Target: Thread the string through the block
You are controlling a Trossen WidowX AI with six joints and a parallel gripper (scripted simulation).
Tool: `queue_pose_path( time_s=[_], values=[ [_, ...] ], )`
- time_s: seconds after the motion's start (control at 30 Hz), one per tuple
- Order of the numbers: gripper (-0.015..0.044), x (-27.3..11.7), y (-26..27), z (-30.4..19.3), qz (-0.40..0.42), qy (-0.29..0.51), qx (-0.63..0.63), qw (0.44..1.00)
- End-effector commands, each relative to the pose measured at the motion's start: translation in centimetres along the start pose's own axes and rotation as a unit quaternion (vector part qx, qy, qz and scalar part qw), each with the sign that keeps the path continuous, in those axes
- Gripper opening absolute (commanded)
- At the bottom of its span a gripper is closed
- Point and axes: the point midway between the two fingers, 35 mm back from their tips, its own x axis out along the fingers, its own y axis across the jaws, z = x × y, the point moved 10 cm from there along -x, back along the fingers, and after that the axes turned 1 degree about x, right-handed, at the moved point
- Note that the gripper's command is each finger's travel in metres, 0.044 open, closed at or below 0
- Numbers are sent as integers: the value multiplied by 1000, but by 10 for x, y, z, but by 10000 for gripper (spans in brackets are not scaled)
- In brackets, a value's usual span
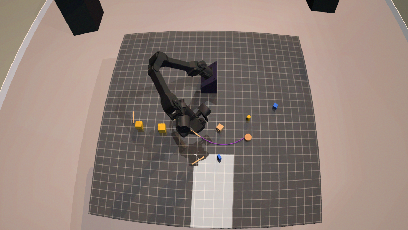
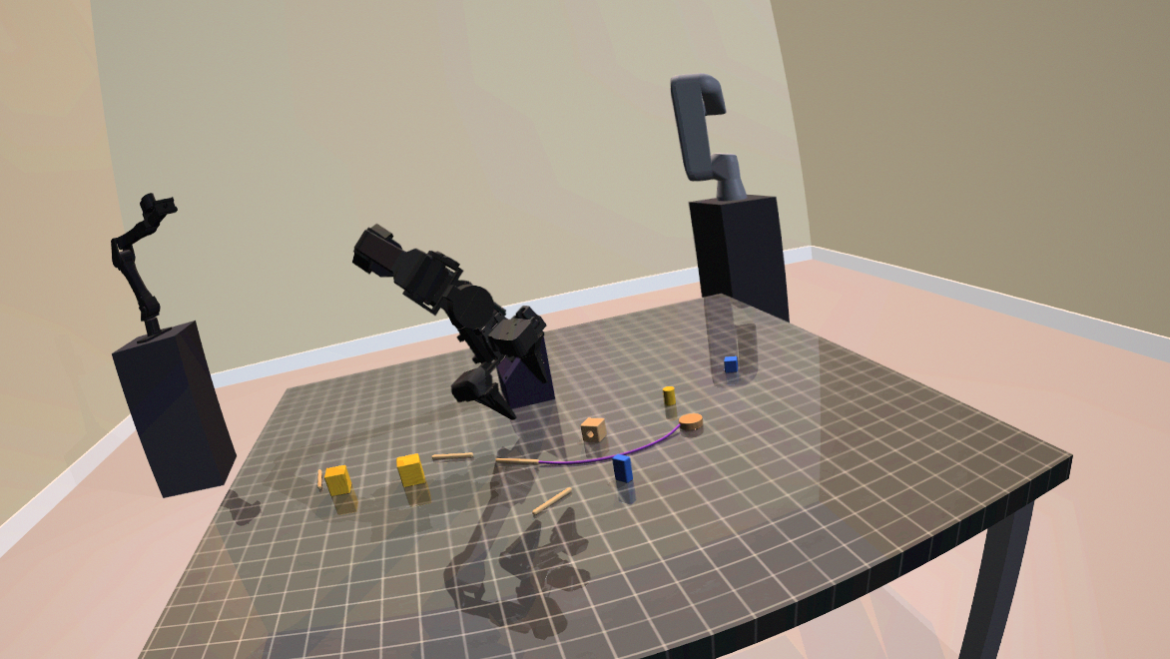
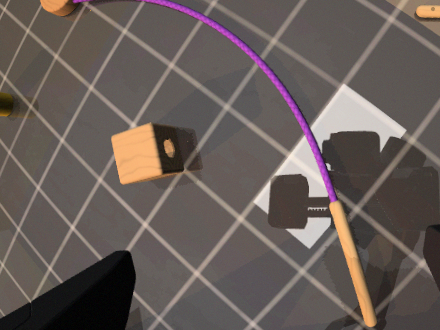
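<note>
One claw (image 2: 527,400) (image 3: 280,255) tilted above table (image 1: 257,182) (image 2: 737,523) (image 3: 225,280)

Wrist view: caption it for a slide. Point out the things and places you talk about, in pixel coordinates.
Open gripper (image 3: 280,255) above the table, with the string's stick (image 3: 353,262) and the holed block (image 3: 145,154) lying apart.

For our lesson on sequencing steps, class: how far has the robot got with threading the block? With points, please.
Nothing looks threaded: the string (image 1: 223,144) (image 2: 585,462) (image 3: 280,85) curves past the block (image 1: 219,127) (image 2: 592,430) (image 3: 142,155). The gripper (image 2: 527,399), open and empty, hangs above the table (image 1: 265,185) (image 2: 737,523). Left: grasping the stick (image 1: 195,133) (image 2: 517,460) (image 3: 353,262), threading it, pulling the string through, setting the stick down away from the block.
</note>
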Motion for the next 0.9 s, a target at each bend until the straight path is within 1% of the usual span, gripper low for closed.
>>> queue_pose_path(
  time_s=[0.0,0.07,0.13,0.2,0.7,0.87],
  values=[
    [440,44,55,36,-24,90,-254,963],
    [440,62,80,47,-32,128,-359,924],
    [440,80,107,54,-39,166,-458,872],
    [440,91,122,57,-43,190,-514,835],
    [440,92,124,57,-42,192,-519,832],
    [309,92,124,57,-42,192,-519,832]
  ],
)
